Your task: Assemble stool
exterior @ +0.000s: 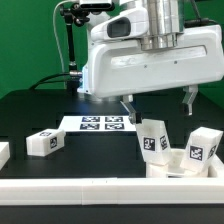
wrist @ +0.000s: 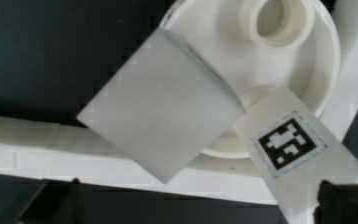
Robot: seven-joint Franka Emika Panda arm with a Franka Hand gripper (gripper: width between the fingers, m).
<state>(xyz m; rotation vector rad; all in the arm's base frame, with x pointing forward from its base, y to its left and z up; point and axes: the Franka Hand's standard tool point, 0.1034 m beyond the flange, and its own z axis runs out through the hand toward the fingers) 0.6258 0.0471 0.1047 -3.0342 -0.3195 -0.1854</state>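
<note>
The gripper (exterior: pixel 160 112) hangs with its fingers spread wide and nothing between them, just above a leg (exterior: pixel 153 138) that stands tilted at the exterior view's right. A second leg (exterior: pixel 203 148) stands near it, both close to the rail (exterior: pixel 100 190), while a third leg (exterior: pixel 44 143) lies well apart at the exterior view's left, in front of the marker board (exterior: pixel 100 124). In the wrist view the seat (wrist: pixel 220 55) lies flat with a socket (wrist: pixel 291 20) facing up, and a tagged leg (wrist: pixel 286 140) overlaps its rim.
</note>
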